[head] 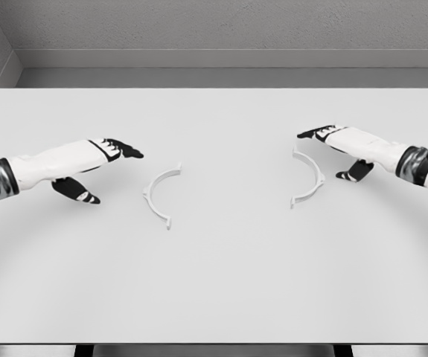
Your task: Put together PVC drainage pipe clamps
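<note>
Two white half-ring clamp pieces lie flat on the white table (214, 282). The left clamp half (158, 195) curves open toward the right; the right clamp half (310, 177) curves open toward the left. They lie well apart. My left hand (106, 167) hovers just left of the left half, fingers extended and thumb spread below, holding nothing. My right hand (331, 149) reaches in from the right, its black fingertips (310, 134) just above the upper end of the right half, thumb spread, holding nothing.
A grey wall and floor strip run behind the table's far edge. The near table edge lies at the bottom of the view.
</note>
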### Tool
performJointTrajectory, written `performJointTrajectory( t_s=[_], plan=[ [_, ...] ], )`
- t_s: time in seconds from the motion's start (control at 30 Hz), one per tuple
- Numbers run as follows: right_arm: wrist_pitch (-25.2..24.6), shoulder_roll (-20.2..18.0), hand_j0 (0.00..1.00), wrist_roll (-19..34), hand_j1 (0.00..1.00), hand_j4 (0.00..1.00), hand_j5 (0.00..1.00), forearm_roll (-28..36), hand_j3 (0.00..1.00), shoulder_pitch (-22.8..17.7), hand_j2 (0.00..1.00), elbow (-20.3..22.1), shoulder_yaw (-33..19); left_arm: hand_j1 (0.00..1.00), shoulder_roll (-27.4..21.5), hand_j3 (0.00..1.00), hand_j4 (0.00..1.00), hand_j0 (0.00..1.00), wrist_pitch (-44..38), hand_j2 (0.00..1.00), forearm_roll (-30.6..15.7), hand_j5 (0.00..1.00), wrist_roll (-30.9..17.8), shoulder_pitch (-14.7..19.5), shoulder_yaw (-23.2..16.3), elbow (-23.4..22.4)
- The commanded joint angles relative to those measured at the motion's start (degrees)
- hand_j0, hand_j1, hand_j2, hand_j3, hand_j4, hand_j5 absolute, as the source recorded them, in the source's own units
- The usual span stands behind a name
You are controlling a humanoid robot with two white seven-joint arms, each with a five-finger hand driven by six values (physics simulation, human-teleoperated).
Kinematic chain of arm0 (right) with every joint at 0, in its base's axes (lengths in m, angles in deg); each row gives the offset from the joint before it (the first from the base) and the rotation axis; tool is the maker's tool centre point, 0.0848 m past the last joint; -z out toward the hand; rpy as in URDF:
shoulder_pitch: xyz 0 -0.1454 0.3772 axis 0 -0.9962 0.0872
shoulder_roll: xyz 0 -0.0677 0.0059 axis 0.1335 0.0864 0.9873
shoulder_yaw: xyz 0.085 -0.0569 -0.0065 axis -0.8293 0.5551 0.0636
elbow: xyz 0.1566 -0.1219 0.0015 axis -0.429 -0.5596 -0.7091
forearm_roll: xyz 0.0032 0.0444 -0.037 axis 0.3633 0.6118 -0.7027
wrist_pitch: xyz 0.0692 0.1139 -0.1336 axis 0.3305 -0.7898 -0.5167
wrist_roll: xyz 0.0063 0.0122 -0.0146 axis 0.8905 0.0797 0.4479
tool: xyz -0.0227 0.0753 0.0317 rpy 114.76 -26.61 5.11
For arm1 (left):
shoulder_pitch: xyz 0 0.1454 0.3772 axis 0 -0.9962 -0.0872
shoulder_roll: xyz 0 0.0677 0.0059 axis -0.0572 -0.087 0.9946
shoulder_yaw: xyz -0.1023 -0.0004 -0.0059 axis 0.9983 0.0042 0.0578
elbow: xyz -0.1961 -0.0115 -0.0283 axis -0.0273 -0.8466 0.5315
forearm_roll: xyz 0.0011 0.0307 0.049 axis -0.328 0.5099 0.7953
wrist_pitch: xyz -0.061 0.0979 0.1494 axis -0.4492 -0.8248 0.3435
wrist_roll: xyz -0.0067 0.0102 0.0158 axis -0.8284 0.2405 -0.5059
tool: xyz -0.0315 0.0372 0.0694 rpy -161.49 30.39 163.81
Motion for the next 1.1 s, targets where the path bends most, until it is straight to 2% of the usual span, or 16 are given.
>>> performJointTrajectory(
  t_s=[0.0,0.07,0.3,0.83,1.07],
  plan=[
    [0.0,0.6,1.0,0.5,1.0,1.0,1.0,-0.2,1.0,0.0,1.0,-0.4,0.1,1.0,0.2,1.0,1.0,1.0,-0.1,1.0,-0.1,1.0,0.0,0.0,-0.7,0.0],
    [0.0,1.1,1.0,0.5,1.0,1.0,1.0,-0.2,1.0,0.0,1.0,-0.3,0.1,1.0,0.8,1.0,1.0,1.0,-0.1,1.0,1.9,1.0,0.0,0.0,-1.6,0.0],
    [0.0,1.4,1.0,0.4,1.0,1.0,1.0,-0.1,1.0,0.9,1.0,0.1,0.2,1.0,4.2,1.0,1.0,1.0,-0.1,1.0,2.0,1.0,0.0,0.6,-2.7,0.1],
    [0.0,3.6,1.0,0.5,1.0,1.0,1.0,-0.1,1.0,2.3,1.0,0.1,0.6,1.0,5.8,1.0,1.0,1.0,-0.1,1.0,2.4,1.0,0.0,0.8,-4.0,1.2],
    [0.0,4.3,1.0,0.5,1.0,1.0,1.0,-0.1,1.0,2.3,1.0,1.3,1.5,1.0,5.8,1.0,1.0,1.0,-0.1,1.0,2.5,1.0,0.0,0.8,-4.0,1.3]
  ],
)
